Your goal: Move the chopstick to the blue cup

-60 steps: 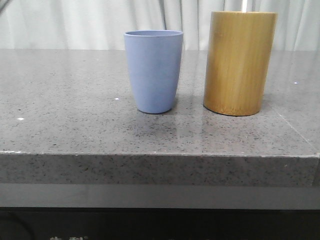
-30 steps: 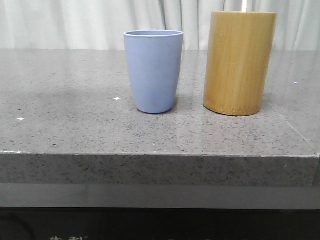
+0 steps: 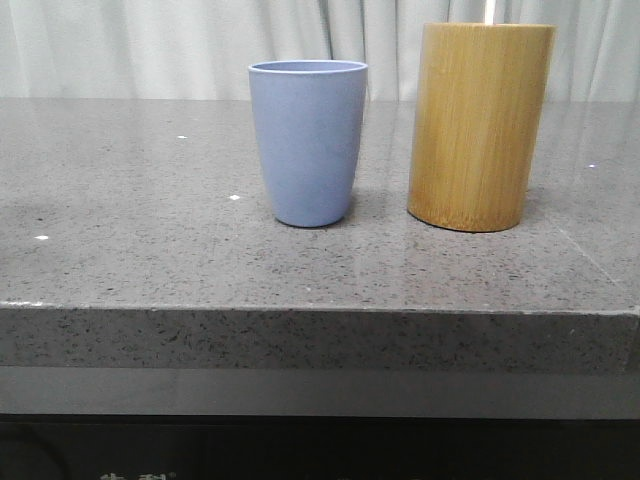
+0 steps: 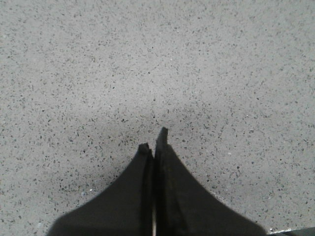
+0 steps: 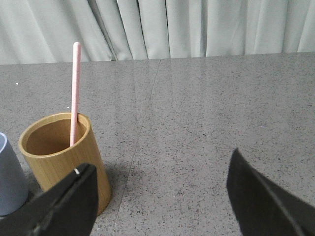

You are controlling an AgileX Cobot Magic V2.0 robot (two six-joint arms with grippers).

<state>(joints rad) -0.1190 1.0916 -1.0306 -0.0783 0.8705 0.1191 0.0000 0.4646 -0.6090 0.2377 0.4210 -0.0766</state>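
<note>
- Chopstick [image 5: 76, 93]: thin, straight, pale pink stick, uniform width along what you can see. In the right wrist view it stands nearly upright in the left part of the frame, lower end inside the bamboo cylinder [image 5: 64, 157], against the far inner wall, upper end well above the rim.
- In the front view you get just a pale sliver of the chopstick at the top edge, right of centre, above the cylinder's rim.
- Blue cup [image 3: 307, 142]: matte periwinkle, no handle, tapering to a rounded base. It sits upright at centre frame, just left of the bamboo cylinder, with a clear gap between them. It's shorter than the cylinder. You can't see its inside from the front.
- Both containers stand on a speckled grey stone counter [image 3: 150, 230]; pale curtains [image 5: 197, 27] run across the top of the frame behind it.
- Right gripper [image 5: 160, 194]: two dark fingers at the bottom corners of the wrist frame, spread wide, nothing between them. Cylinder and chopstick sit beyond the one on the frame's left.
- Left gripper [image 4: 153, 140]: fingers pressed together, tips at lower centre of its frame, holding nothing, pointing down at bare counter.
</note>
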